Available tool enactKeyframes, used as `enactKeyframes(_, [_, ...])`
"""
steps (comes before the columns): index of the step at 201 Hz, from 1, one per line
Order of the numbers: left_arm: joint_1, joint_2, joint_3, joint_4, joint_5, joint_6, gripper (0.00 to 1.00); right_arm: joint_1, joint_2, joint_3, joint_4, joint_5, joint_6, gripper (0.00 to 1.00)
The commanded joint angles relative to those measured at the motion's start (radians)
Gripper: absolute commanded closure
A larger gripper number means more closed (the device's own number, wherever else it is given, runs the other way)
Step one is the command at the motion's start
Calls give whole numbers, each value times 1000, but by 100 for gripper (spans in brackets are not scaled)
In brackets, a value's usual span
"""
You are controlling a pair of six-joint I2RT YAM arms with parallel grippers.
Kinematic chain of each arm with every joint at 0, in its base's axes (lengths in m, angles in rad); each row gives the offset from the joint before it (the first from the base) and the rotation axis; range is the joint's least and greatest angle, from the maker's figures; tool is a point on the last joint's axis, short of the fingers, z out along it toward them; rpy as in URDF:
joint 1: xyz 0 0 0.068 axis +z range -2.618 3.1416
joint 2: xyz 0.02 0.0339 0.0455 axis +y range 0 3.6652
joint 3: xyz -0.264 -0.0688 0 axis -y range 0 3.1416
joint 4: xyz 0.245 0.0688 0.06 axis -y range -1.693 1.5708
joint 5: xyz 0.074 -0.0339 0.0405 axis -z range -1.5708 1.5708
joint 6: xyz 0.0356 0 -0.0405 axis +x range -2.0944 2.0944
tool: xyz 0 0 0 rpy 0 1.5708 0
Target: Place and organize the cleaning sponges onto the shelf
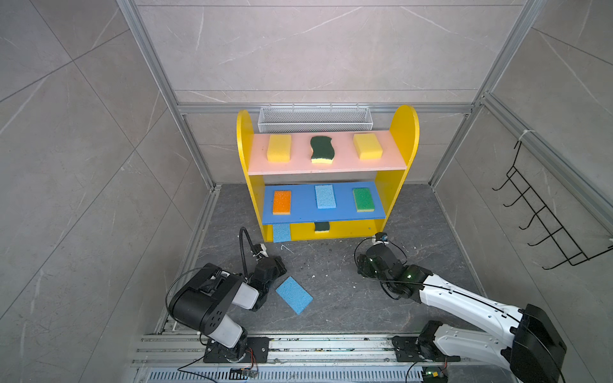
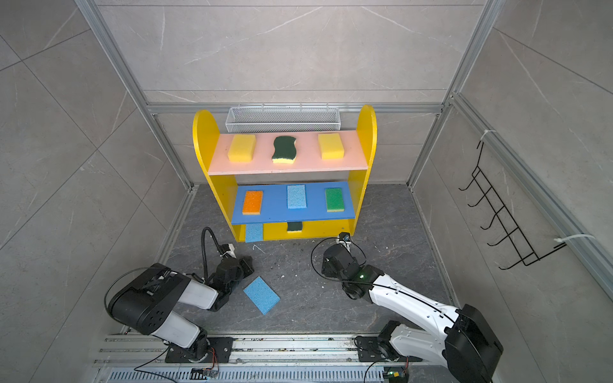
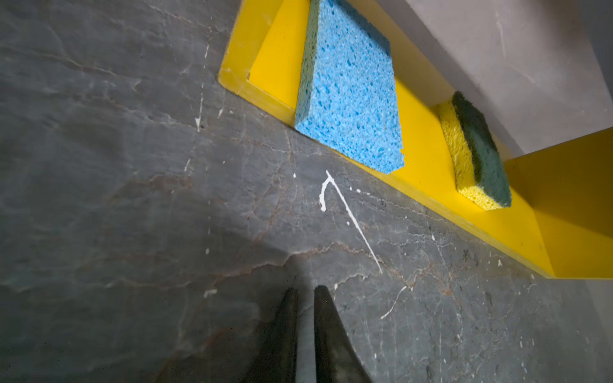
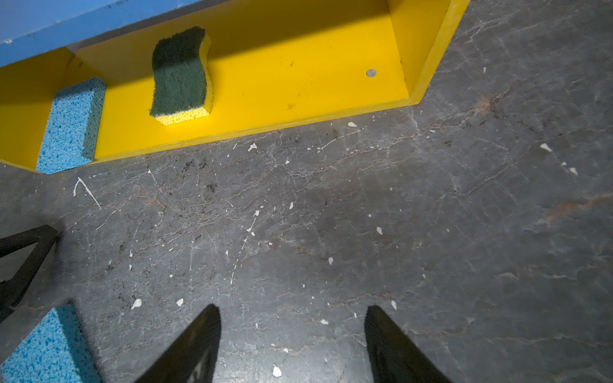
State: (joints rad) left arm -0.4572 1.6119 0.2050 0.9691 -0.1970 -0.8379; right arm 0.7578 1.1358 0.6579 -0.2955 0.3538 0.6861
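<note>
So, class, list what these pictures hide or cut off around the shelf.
Base-tier scourer: both top views, mostly under the blue middle board.
Base-tier light blue sponge: both top views, rear under that board.
Light blue floor sponge: right wrist view, cut by the edge.

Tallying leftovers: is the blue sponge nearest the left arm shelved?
No: the sponge lies flat on the floor, short of the shelf.

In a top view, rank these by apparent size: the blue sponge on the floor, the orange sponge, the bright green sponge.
1. blue sponge on the floor: largest.
2. orange sponge and bright green sponge: these look alike, so they are not ranked.
</note>
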Motion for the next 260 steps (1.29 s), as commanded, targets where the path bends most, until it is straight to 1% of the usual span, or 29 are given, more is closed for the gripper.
enactKeyframes(1, [10,90,-6,136,36,-48,84,-4,-3,-13,-8,5,-16,29])
enactKeyframes(44, [25,307,-24,445,58,-135,83,-4,4,-15,0,-4,-13,29])
enactKeyframes(60, [28,336,-13,445,64,-149,83,-3,8,-14,-1,-4,-14,29])
enactKeyframes(98, [32,328,-9,445,75,-155,82,-4,14,-15,7,-1,-17,29])
enactKeyframes(148, [37,378,22,446,108,-282,81,-3,20,-19,16,-9,-11,29])
enactKeyframes(169, [37,351,27,446,116,-322,81,-4,13,-24,16,-3,-11,29])
enactKeyframes(199, [35,281,1,446,98,-400,81,-3,5,-33,19,0,-8,29])
enactKeyframes(206, [36,265,-6,439,97,-430,81,-4,3,-36,22,-1,-6,29])
enactKeyframes(221, [37,230,-10,362,88,-524,82,-3,3,-41,27,-5,-2,29])
enactKeyframes(241, [35,207,9,322,114,-555,82,-4,2,-44,32,-7,0,29])
enactKeyframes(260, [35,217,22,348,122,-594,82,-3,-4,-49,32,-8,-2,29])
